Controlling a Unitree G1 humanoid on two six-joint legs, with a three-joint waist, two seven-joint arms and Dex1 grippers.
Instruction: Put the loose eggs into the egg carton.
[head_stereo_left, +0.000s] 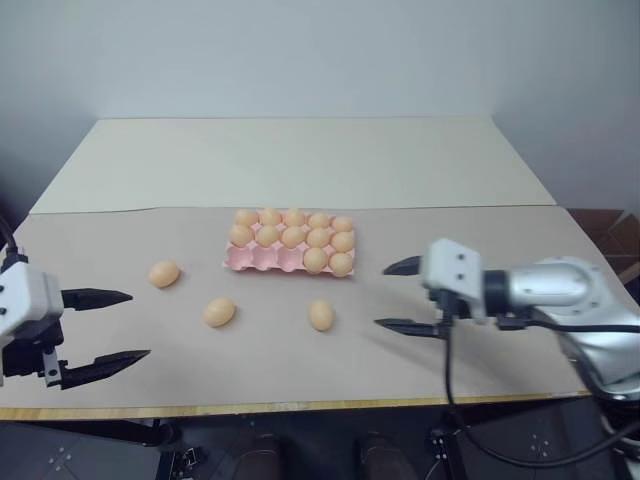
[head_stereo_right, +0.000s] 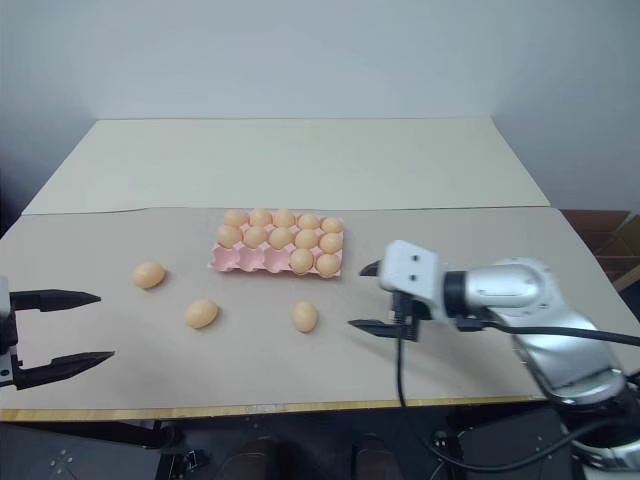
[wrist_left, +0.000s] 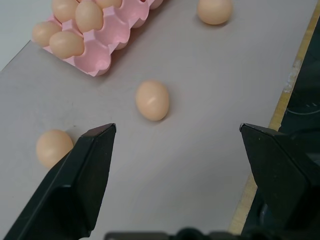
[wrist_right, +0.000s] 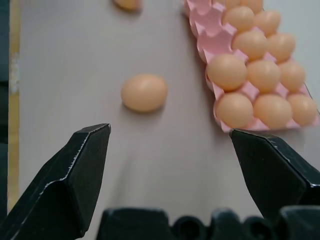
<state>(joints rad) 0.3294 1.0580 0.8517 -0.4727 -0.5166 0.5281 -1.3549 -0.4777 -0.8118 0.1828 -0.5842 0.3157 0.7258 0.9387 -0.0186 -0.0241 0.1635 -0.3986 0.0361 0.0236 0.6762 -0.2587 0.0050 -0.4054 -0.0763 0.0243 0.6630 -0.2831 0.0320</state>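
**Status: Both Grippers Spread, Three Eggs Loose**

My left gripper (head_stereo_left: 105, 327) and right gripper (head_stereo_left: 400, 296) hang spread wide, holding nothing. The egg carton (head_stereo_left: 262, 260) sits mid-table (three near-row cups vacant). Loose eggs (head_stereo_left: 164, 273) (head_stereo_left: 219, 312) (head_stereo_left: 321, 316) lie on the table (head_stereo_left: 300, 170) in front of it, apart from each other.

The egg carton (head_stereo_left: 262, 259) looks like moulded pulp or thin plastic, can't tell which, pink and matt with soft rounded cups. The eggs (head_stereo_left: 219, 312) are smooth with a faint satin sheen, no speckles. The desk (head_stereo_left: 300, 370) top is matt and paper-like, beige, with a bare wood strip along its near edge. The left gripper (head_stereo_left: 100, 328) and right gripper (head_stereo_left: 400, 296) have black plastic-looking fingers, slightly glossy at the edges.
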